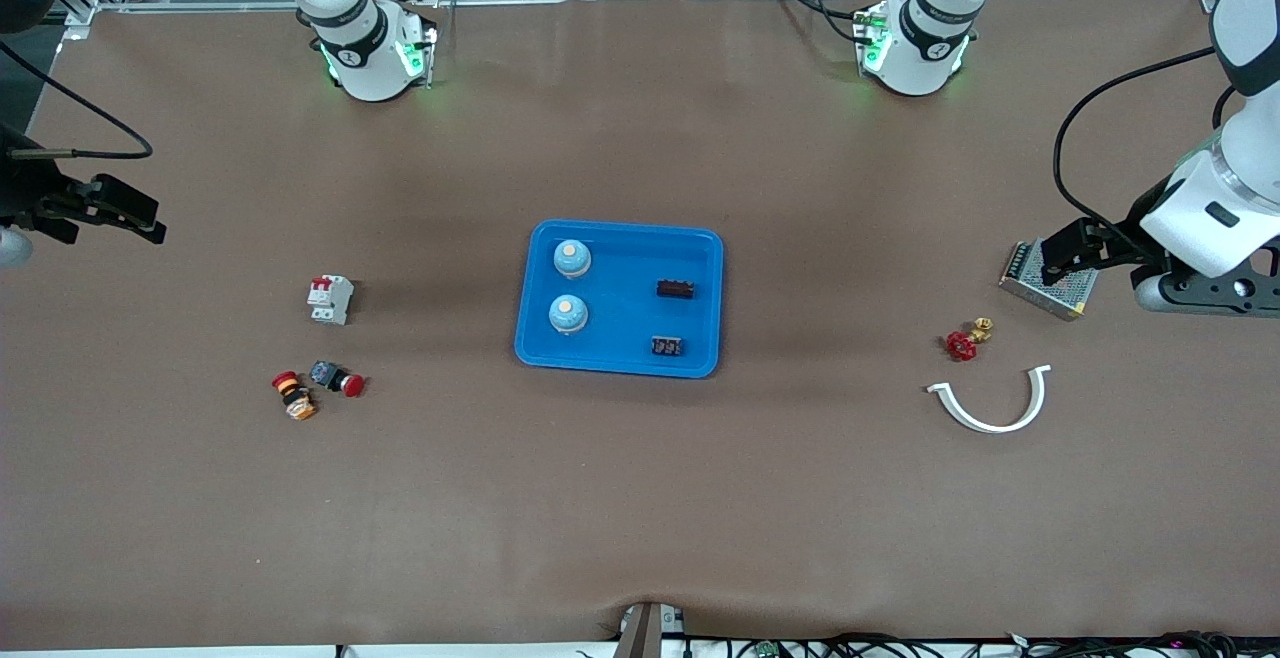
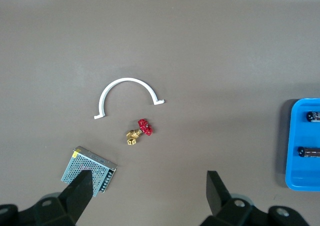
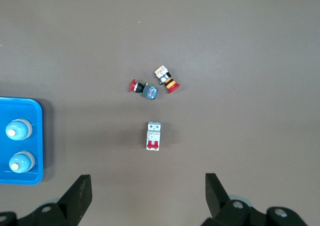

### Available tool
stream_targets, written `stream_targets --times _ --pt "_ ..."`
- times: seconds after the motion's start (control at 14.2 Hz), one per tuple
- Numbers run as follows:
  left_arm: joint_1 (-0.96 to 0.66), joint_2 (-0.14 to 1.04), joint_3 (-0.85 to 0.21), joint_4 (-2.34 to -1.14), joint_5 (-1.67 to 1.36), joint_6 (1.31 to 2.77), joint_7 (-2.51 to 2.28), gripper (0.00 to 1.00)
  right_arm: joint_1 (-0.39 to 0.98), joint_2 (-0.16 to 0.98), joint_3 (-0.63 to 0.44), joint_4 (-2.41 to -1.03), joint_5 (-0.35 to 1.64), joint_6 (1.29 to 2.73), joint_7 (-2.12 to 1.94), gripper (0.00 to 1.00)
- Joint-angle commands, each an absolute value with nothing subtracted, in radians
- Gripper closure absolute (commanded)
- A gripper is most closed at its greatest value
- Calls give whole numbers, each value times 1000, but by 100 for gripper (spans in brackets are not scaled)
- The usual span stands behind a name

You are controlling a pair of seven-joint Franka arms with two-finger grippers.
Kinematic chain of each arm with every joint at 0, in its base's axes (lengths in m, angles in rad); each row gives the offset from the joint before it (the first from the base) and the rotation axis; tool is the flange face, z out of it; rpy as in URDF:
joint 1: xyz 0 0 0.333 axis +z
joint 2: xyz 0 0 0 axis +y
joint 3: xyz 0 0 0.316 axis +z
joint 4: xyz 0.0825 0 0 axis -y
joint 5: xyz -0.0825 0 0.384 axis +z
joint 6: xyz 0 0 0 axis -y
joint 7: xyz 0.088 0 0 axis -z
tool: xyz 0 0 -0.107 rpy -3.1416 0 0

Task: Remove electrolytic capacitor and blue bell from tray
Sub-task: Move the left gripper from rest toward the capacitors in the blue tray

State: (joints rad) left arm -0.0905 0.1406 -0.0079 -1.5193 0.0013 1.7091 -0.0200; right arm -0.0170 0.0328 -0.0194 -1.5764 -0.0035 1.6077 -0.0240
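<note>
Both arms wait w/ fingers spread: left gripper [image 1: 1045, 263] over the metal box [image 1: 1068, 288], right gripper [image 1: 140, 218] over bare table. Next: move right gripper over to the tray, then descend onto a blue bell [image 1: 572, 258] in tray [image 1: 620, 363] (avoid its twin).

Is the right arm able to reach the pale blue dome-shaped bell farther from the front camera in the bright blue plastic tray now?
Probably yes. The right hand is open over bare table at its own end, the pale blue dome-shaped bell stands uncovered at that end of the bright blue plastic tray, and nothing lies between them.
</note>
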Motion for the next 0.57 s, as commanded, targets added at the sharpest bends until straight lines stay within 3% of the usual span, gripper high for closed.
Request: stream_targets --times 0.0,0.49 --pt "-86 149 -11 -1508 23 1713 -17 0 -21 34 -12 -1569 -5 1600 -20 0" --pt "-89 144 -12 -1522 14 1713 -26 0 -21 34 -12 -1569 -5 1600 -20 0"
